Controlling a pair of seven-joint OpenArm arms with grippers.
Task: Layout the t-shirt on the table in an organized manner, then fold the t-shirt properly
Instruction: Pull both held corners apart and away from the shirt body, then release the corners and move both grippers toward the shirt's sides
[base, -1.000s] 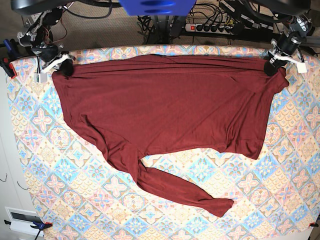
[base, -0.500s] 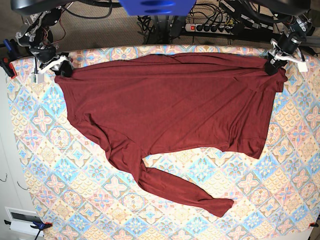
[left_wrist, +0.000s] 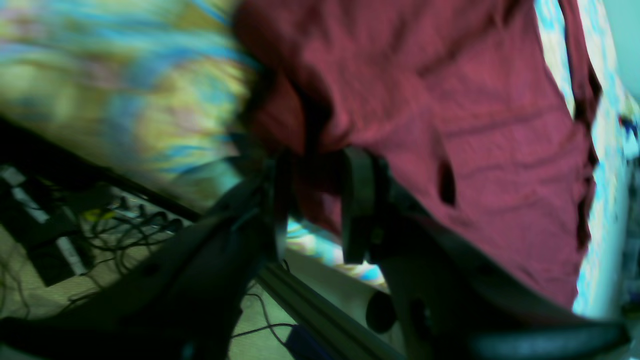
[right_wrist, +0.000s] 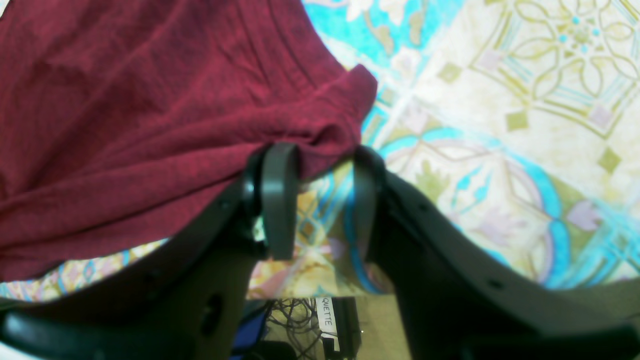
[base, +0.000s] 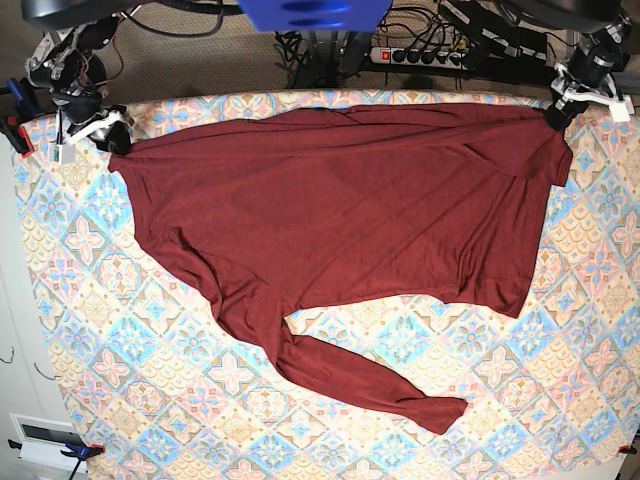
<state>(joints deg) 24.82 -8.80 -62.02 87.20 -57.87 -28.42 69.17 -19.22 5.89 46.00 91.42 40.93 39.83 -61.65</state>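
Layout step: both grippers, left (base: 560, 108) and right (base: 112, 135), jaws parted, released; next, regrip shirt (base: 340, 220) at 6 o'clock sleeve.

**Three cameras, one table**

The base camera sits high up and looks straight down, far enough to see much of the table (base: 90, 330) and the whole shirt (base: 340, 210).

Each wrist camera rides on an arm and looks out past its own gripper, very close to the cloth. The left one (left_wrist: 315, 200) sees one shirt corner, blurry. The right one (right_wrist: 320, 200) sees the other corner. Both corners show from above too.
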